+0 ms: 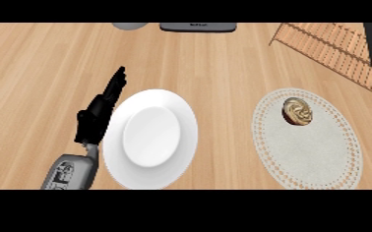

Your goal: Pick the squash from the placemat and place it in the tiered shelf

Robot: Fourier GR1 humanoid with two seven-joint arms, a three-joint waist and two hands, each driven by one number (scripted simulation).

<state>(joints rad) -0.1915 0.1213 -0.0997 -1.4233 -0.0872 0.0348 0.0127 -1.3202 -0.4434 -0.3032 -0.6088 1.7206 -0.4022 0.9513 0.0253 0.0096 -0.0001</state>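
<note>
Left forearm [69,173] enters at bottom-left edge, nearest the cam. Left hand [98,115] sits above it, fingers straight & together, pointing up-right, holding nothing, just beside the plate's left rim; contact can't be told. White plate [120,152] next to it, nothing on it. Further right, round pale placemat [309,150] w/ the squash [298,112] resting on its upper part. Tiered shelf [327,44] at top-right, well apart from the mat. Right hand not visible.
</note>
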